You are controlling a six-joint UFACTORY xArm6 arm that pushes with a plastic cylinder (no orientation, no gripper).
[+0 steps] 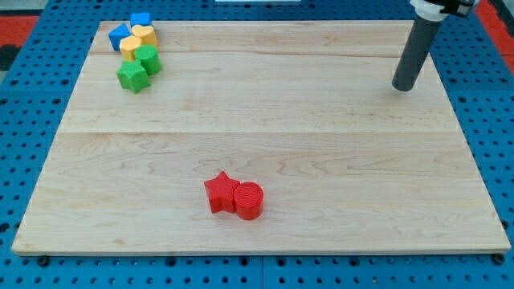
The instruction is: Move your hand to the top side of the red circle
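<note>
The red circle lies on the wooden board near the view's bottom, a little left of centre. A red star touches its left side. My tip is at the view's upper right, far from the red circle, up and to the right of it. The rod rises from the tip toward the view's top right corner.
A cluster sits at the board's top left corner: a blue block, a second blue block, a yellow heart, a yellow block, a green block and a green star. A blue pegboard surrounds the board.
</note>
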